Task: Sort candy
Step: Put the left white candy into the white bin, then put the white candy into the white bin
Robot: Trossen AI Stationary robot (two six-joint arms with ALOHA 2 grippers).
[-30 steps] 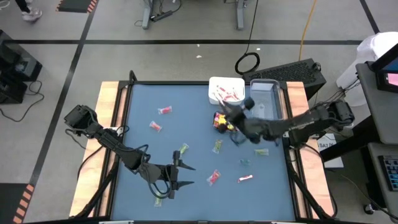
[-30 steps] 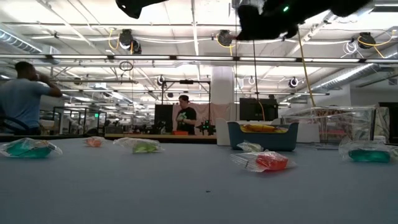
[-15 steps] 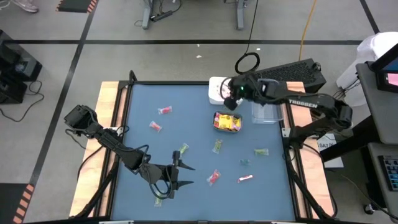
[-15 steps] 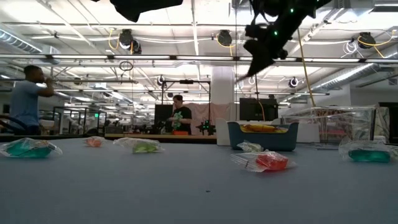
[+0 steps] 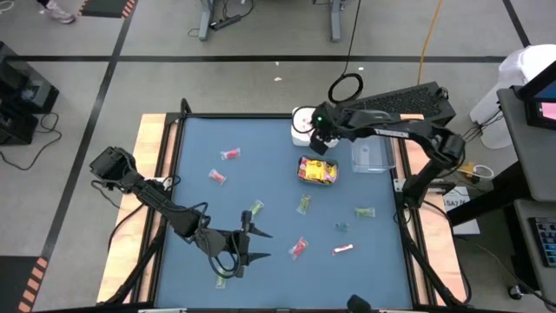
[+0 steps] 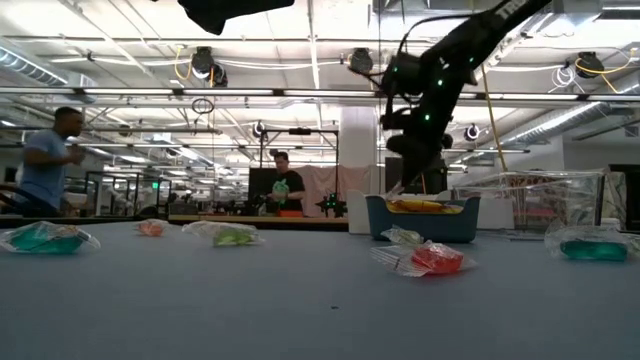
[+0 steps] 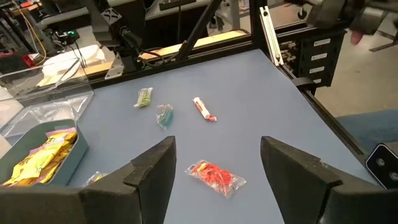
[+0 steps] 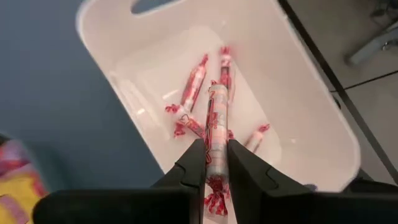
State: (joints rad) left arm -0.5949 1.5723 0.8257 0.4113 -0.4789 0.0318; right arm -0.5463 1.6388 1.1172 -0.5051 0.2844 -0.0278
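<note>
Candy lies scattered on the blue table: red pieces [image 5: 299, 248] [image 5: 230, 154], green ones [image 5: 254, 209] [image 5: 303, 204], and a pink-white stick [image 5: 342, 250]. My right gripper [image 5: 320, 132] hangs over the white container [image 5: 301, 122] at the far edge, shut on a pink-white stick [image 8: 216, 124]. Several more sticks [image 8: 194, 79] lie in that container [image 8: 298, 118]. My left gripper [image 7: 216, 163] is open near the table's near edge, short of a red piece [image 7: 214, 176]. Yellow packets fill the teal container [image 5: 318, 171]. My right gripper pinches the pink-white stick between its two fingers [image 8: 194, 163], at the stick's lower half [image 8: 215, 146]. The fingers come from above, pointing down. The stick runs along the fingers, and its free end [image 8: 218, 93] reaches past the tips. It is lifted clear above the white container.
A clear container [image 5: 372, 152] stands right of the white one, by the table's right edge. In the low view the teal container [image 6: 422, 217] sits behind a red piece [image 6: 430, 260]. People stand in the room beyond the table. Raised rails edge the table.
My right gripper has moved from beside the teal container toward the far edge and now hangs over the white container, lower in the low view than half a second ago. A person in the background has walked a little.
</note>
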